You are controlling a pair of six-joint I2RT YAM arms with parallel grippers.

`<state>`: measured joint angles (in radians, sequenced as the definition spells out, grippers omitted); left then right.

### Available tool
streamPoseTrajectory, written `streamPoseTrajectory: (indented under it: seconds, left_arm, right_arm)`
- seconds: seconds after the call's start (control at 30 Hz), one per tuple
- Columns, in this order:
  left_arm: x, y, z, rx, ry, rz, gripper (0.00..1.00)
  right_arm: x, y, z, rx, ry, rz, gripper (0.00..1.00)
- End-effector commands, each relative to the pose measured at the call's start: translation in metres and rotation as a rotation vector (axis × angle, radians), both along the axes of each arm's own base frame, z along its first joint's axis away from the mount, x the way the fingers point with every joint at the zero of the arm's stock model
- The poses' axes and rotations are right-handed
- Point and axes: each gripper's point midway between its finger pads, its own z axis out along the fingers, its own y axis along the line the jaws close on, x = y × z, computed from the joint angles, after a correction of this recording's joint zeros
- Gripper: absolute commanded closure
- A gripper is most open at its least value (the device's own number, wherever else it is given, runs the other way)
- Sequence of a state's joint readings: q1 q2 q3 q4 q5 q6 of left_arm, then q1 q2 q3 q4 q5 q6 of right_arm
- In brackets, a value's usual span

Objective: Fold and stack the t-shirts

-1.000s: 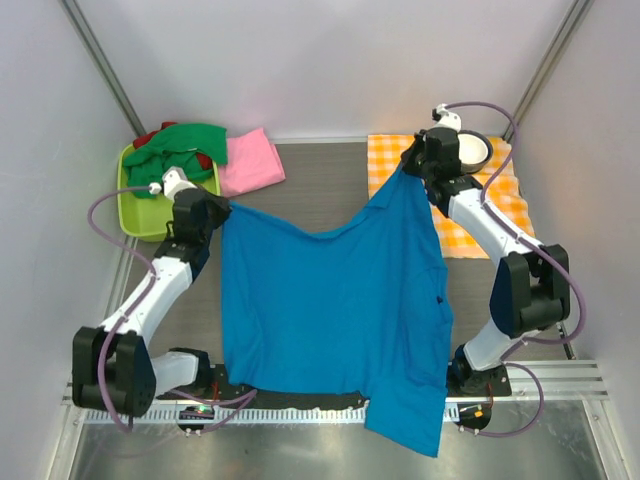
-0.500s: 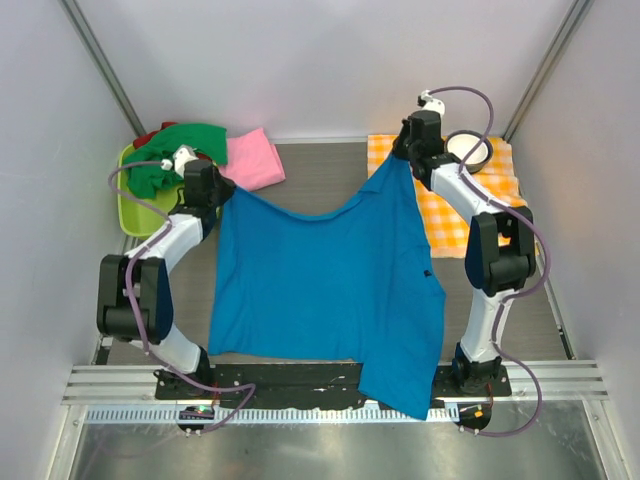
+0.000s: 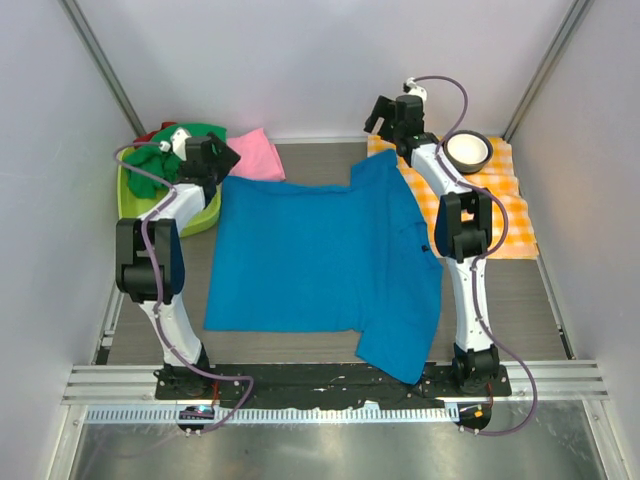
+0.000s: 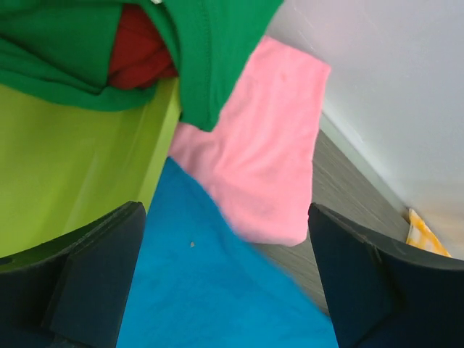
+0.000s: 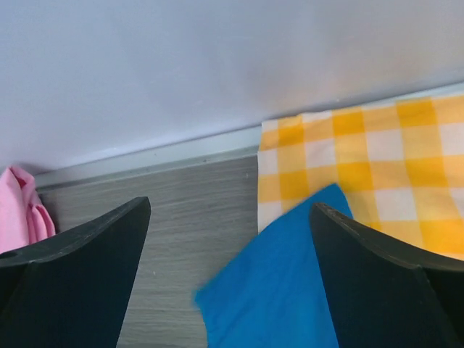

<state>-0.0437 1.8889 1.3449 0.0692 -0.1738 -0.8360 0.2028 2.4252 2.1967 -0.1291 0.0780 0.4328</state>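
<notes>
Showing from above the blue t-shirt (image 3: 320, 250) lying spread mid-table, no fold made, nothing stacked, with the pink t-shirt (image 3: 255, 152) beside the bin (image 3: 200, 213) and the green t-shirt (image 3: 205, 129) heaped inside. Catching from the left wrist the left gripper (image 4: 225, 210) gaping wide, empty, and a sliver of red t-shirt (image 4: 138, 51) peeking out. Catching from the right wrist the right gripper (image 5: 230, 206) wide, empty, cropping all but a blue corner

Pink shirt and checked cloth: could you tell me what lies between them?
Bare table, shown in the top view; the blue shirt starts just nearer.
</notes>
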Motion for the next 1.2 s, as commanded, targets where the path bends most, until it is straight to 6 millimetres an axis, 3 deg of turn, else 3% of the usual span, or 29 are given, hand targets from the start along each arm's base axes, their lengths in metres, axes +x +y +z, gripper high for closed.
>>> streamPoseTrajectory:
  seconds: [0.0,0.03,0.07,0.13,0.17,0.2,0.33,0.37,0.4,0.47,0.53,0.57,0.6,0.63,0.67,0.73,0.8,0.87,0.93,1.03,1.1,1.13,1.17]
  left_arm:
    - [-0.005,0.018,0.017,0.016,0.009,0.088,0.0]
    - [-0.008,0.019,0.022,0.003,-0.004,0.105,0.0]
    - [-0.021,0.022,0.029,0.001,-0.015,0.122,0.0]
    - [-0.026,0.02,0.047,-0.024,-0.092,0.126,0.0]
    - [-0.032,0.017,0.047,-0.038,-0.095,0.11,0.0]
    - [-0.038,0.015,0.056,-0.05,-0.101,0.106,0.0]
    - [-0.056,-0.006,0.058,-0.125,-0.079,0.044,0.0]
    - [-0.064,-0.012,0.048,-0.138,-0.05,0.032,0.0]
    - [-0.07,-0.017,0.056,-0.145,-0.059,0.014,0.0]
    - [-0.089,-0.03,0.04,-0.133,0.026,-0.014,0.0]
    - [-0.104,-0.045,0.037,-0.116,0.06,-0.055,0.0]
    - [-0.115,-0.049,0.029,-0.103,0.104,-0.066,0.0]
    - [-0.122,-0.052,0.026,-0.085,0.122,-0.075,0.0]
    - [-0.135,-0.061,0.024,-0.073,0.133,-0.103,0.0]
    - [-0.146,-0.064,0.017,-0.055,0.168,-0.114,0.0]
    - [-0.166,-0.07,0.011,-0.026,0.19,-0.134,0.0]
    - [-0.182,-0.069,0.001,0.0,0.235,-0.134,0.0]
    - [-0.196,-0.068,-0.009,0.005,0.263,-0.151,0.0]
    - [-0.209,-0.066,-0.02,-0.007,0.28,-0.151,0.0]
    - [-0.215,-0.064,-0.013,-0.022,0.229,-0.144,0.0]
    - [-0.218,-0.062,-0.006,-0.02,0.204,-0.14,0.0]
    - [-0.219,-0.062,-0.008,-0.014,0.21,-0.147,0.0]
    - [-0.221,-0.063,-0.006,-0.018,0.211,-0.157,0.0]
  right_arm:
    - [-0.003,0.006,0.047,0.032,-0.09,0.032,0.02]
    - [-0.011,0.003,0.078,0.038,-0.145,0.032,0.02]
    - [-0.021,0.003,0.065,0.014,-0.126,0.038,0.02]
    - [-0.03,0.002,0.074,-0.001,-0.137,0.04,0.02]
    - [-0.033,0.001,0.084,-0.002,-0.139,0.045,0.02]
    - [-0.04,0.003,0.074,-0.011,-0.081,0.061,0.02]
    - [-0.063,0.014,0.063,0.01,-0.007,0.118,0.01]
    - [-0.07,0.016,0.053,0.01,0.027,0.132,0.01]
    - [-0.083,0.021,0.059,-0.005,0.043,0.147,0.01]
    - [-0.099,0.006,0.04,-0.066,0.104,0.069,0.0]
    - [-0.121,-0.006,0.047,-0.085,0.123,0.029,0.0]
    - [-0.137,-0.016,0.025,-0.115,0.194,0.002,0.0]
    - [-0.149,-0.018,0.036,-0.11,0.191,0.005,0.0]
    - [-0.16,-0.02,0.033,-0.112,0.213,0.002,0.0]
    - [-0.181,-0.027,0.01,-0.134,0.293,-0.019,0.0]
    - [-0.209,-0.039,0.002,-0.185,0.322,-0.074,0.0]
    - [-0.219,-0.054,-0.004,-0.212,0.325,-0.136,0.0]
    - [-0.223,-0.061,-0.015,-0.246,0.352,-0.16,0.0]
    - [-0.215,-0.061,-0.026,-0.243,0.342,-0.169,0.0]
    - [-0.187,-0.055,-0.023,-0.171,0.292,-0.17,0.0]
    - [-0.173,-0.057,-0.035,-0.178,0.303,-0.193,0.01]
    - [-0.161,-0.061,-0.024,-0.189,0.269,-0.227,0.01]
    - [-0.154,-0.064,-0.039,-0.213,0.293,-0.244,0.03]
